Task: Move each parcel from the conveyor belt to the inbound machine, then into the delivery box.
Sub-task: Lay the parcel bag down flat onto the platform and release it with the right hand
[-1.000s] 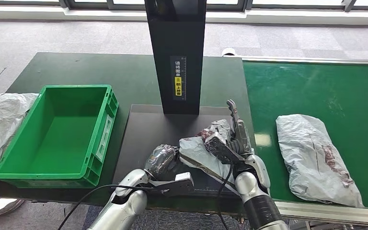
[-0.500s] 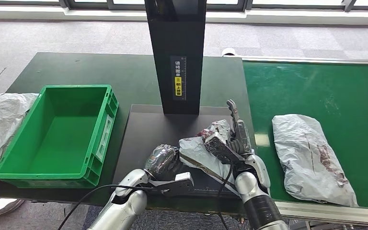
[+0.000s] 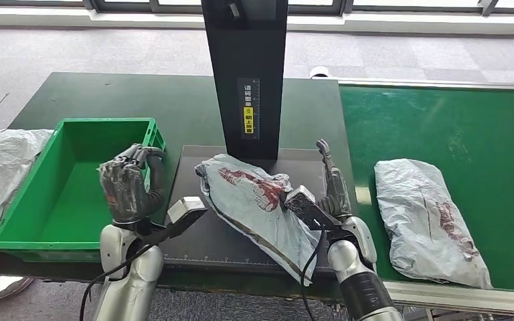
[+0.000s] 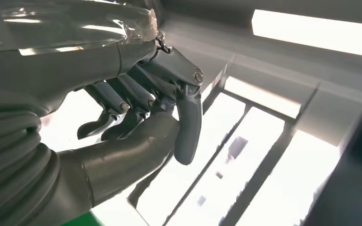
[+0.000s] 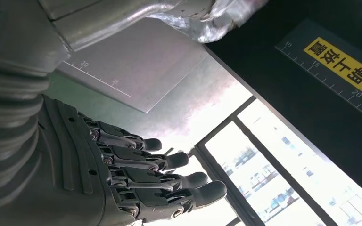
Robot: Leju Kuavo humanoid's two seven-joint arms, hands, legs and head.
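The left hand (image 3: 127, 190) hangs raised with fingers loosely curled on nothing, beside the green delivery box (image 3: 47, 221). To its right, well apart, the grey parcel (image 3: 258, 200) lies on the inbound machine's plate (image 3: 194, 175), soft and crinkly, likely light and slippery; better bunched at its middle than pinched at an edge. Its right edge touches the right hand (image 3: 324, 194), fingers straight, holding nothing that I can make out
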